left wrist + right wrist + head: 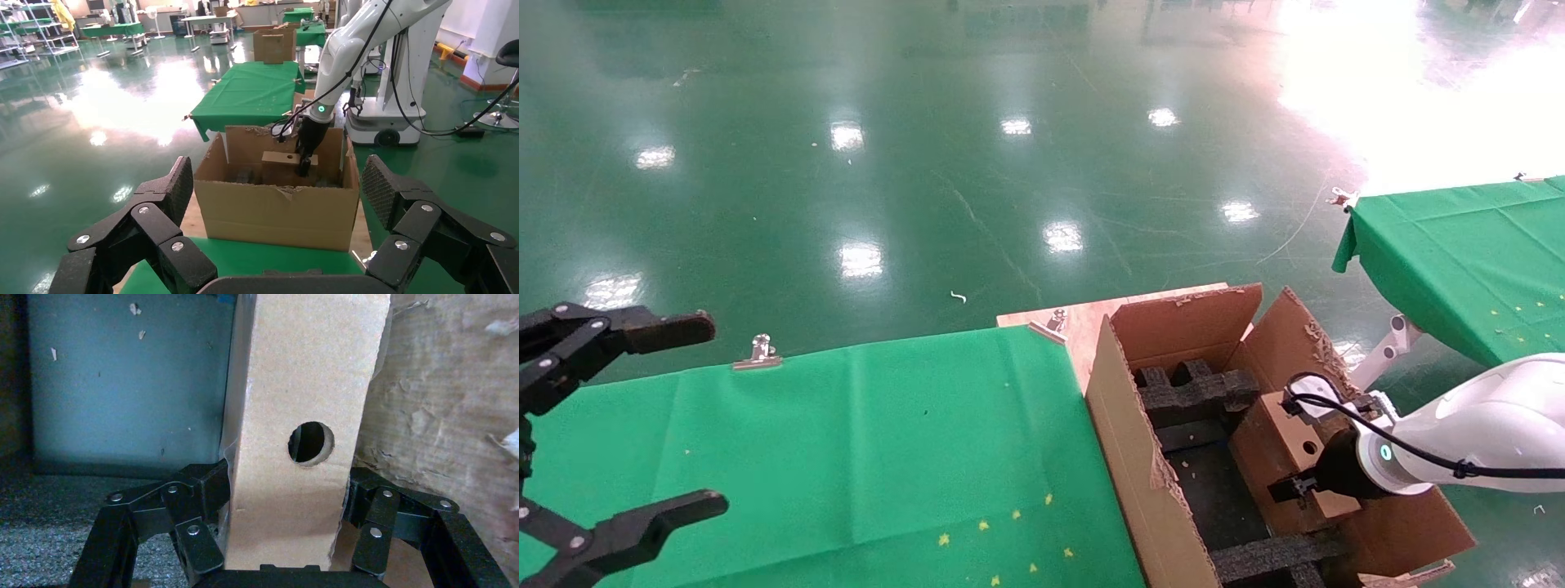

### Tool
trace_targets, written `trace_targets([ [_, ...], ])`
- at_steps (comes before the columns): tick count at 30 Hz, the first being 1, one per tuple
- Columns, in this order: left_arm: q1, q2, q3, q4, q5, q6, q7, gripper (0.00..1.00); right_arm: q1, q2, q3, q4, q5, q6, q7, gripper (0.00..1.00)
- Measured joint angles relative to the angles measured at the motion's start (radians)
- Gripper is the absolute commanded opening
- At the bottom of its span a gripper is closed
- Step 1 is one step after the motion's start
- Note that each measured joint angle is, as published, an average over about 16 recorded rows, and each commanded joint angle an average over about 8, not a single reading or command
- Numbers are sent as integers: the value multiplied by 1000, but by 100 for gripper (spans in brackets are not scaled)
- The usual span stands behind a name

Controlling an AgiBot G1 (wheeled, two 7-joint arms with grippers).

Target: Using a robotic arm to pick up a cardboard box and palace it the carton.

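Note:
The small brown cardboard box (1275,457) with a round hole stands on edge inside the large carton (1124,433), against its right wall. My right gripper (1294,445), on the white arm (1491,441), is shut on the box. In the right wrist view the jaws (287,490) press both faces of the box (294,386). Black foam inserts (1193,388) lie at the carton's far end. The left wrist view shows the carton (275,211) with the box (283,166) sticking up inside it. My left gripper (682,418) is open and empty over the table's left end.
A green-clothed table (846,457) lies left of the carton, with metal clips (758,353) on its far edge. A wooden board (1083,322) sits under the carton. A second green table (1467,253) stands at the right. More foam (1271,555) crosses the carton's near end.

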Motion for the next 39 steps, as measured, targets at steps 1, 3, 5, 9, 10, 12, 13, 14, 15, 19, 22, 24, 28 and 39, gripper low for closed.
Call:
trace_targets([
  [1,0,0,0,0,0,0,0,100,-2,-1,0,-3,4,1,-4,56],
  [3,0,0,0,0,0,0,0,100,-5,-3,0,-9,10,3,-10,81],
  [5,0,0,0,0,0,0,0,100,-6,-4,0,-12,14,4,-14,100],
  [9,0,0,0,0,0,0,0,100,-7,-5,0,-15,19,5,-18,100],
  [10,0,0,0,0,0,0,0,100,-7,-5,1,-15,20,5,-19,100],
  [12,0,0,0,0,0,0,0,100,-4,-4,1,-14,20,4,-18,100],
  [13,0,0,0,0,0,0,0,100,-3,-4,2,-14,19,3,-17,100],
  [14,0,0,0,0,0,0,0,100,-1,-3,2,-13,19,2,-17,100],
  [15,0,0,0,0,0,0,0,100,1,-3,3,-12,18,2,-16,100],
  [19,0,0,0,0,0,0,0,100,11,1,6,-7,14,-1,-14,100],
  [22,0,0,0,0,0,0,0,100,21,5,9,-1,11,-2,-11,100],
  [24,0,0,0,0,0,0,0,100,30,8,12,5,8,-3,-8,100],
  [28,0,0,0,0,0,0,0,100,53,18,20,20,-3,-5,-1,100],
  [39,0,0,0,0,0,0,0,100,176,52,76,99,-26,-7,21,100],
])
